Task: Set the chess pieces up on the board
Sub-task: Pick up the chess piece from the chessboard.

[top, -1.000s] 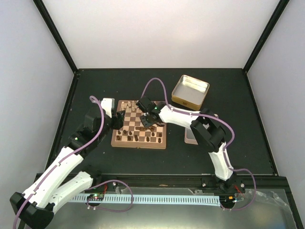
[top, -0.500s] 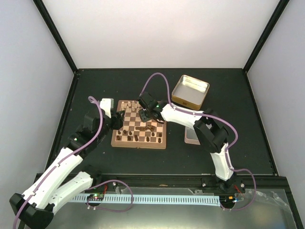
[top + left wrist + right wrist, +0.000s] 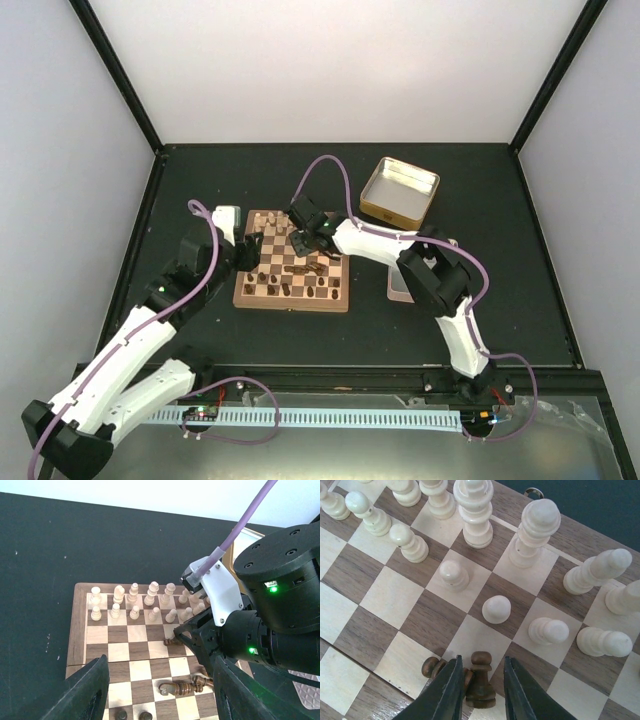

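Dark worktop (image 3: 200,200) held the board (image 3: 290,305). Your right end effector (image 3: 481,661) bracketed a dark pawn (image 3: 481,680), grip unclear; your left end effector (image 3: 160,667) hung open. Next called for a firm pinch, then a lift.

Open gold tin (image 3: 399,190) on black table (image 3: 250,180); cream chessmen (image 3: 119,595) upright in two rows

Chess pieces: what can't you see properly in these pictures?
- Right wrist view: the dark piece between the right end effector fingers has its base in view above the bottom edge; contact unclear.
- Left wrist view: the right arm hides the right side of the board.
- Top view: the chess pieces are too small to name.
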`<state>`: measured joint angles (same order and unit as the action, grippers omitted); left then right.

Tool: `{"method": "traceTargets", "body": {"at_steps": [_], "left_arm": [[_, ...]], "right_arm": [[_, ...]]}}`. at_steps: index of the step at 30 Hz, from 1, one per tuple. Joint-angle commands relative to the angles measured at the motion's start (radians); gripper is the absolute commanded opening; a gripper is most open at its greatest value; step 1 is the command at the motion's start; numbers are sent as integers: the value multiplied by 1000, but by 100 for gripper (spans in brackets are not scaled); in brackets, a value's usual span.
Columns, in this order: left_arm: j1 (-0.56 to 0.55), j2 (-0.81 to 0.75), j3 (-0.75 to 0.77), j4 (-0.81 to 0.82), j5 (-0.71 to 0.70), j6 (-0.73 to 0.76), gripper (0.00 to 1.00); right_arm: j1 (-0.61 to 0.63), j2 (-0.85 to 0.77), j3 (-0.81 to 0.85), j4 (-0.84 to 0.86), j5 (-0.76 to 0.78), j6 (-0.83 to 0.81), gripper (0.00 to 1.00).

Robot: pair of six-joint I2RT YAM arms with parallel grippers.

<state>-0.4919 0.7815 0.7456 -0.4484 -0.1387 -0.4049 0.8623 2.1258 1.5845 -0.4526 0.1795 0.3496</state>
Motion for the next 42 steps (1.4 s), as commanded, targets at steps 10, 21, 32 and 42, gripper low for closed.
{"method": "traceTargets", "body": {"at_steps": [10, 21, 32, 42], "left_arm": [[7, 9, 21, -1, 24, -24, 59], [7, 77, 11, 21, 101, -60, 59], [8, 100, 10, 16, 108, -67, 58], [7, 107, 11, 23, 117, -74, 58]], "right_arm": [[-3, -59, -97, 7, -59, -19, 21], [-2, -106, -109, 2, -56, 0, 26], [-3, -64, -88, -41, -41, -1, 27], [-3, -22, -78, -48, -10, -9, 22]]}}
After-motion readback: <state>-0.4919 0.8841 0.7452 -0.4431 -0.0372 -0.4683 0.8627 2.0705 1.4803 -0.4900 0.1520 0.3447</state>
